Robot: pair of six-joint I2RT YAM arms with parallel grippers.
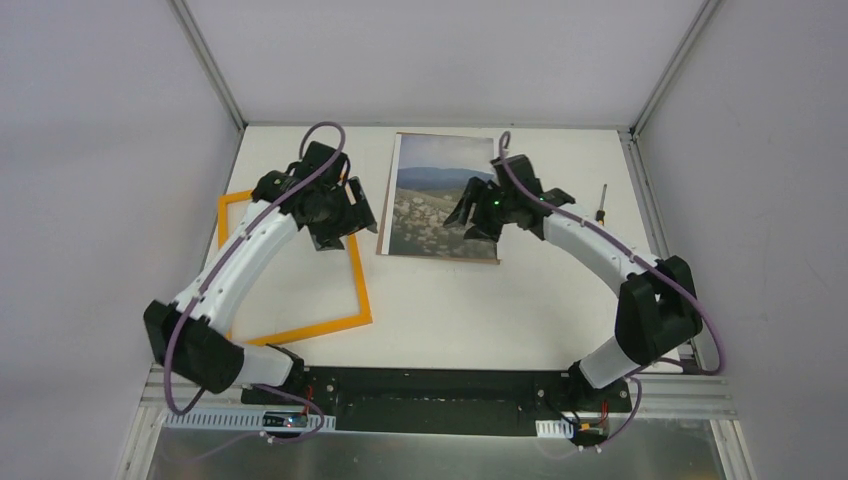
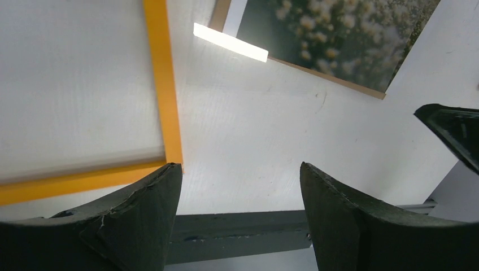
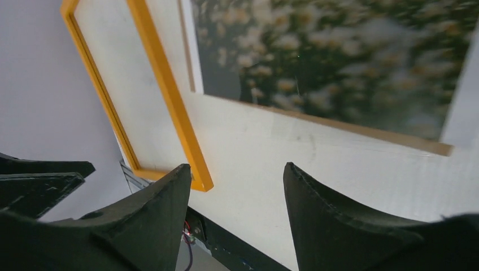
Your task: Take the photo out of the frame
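The photo (image 1: 430, 190), a landscape print with sky, hills and flowered meadow, lies flat on the table at centre back, on a brown backing board (image 1: 440, 259) whose edge shows below it. The orange frame (image 1: 355, 270) lies flat to its left with bare table showing inside it. My left gripper (image 1: 345, 215) is open and empty over the frame's right side. My right gripper (image 1: 475, 212) is open and empty over the photo's right part. The photo (image 2: 339, 34) and frame (image 2: 164, 84) show in the left wrist view. The right wrist view shows the photo (image 3: 339, 56), the board's edge (image 3: 367, 132) and the frame (image 3: 169, 101).
A screwdriver (image 1: 602, 203) lies at the right of the table near its edge. Metal rails (image 1: 640, 180) border the table. The black base bar (image 1: 440, 385) runs along the near edge.
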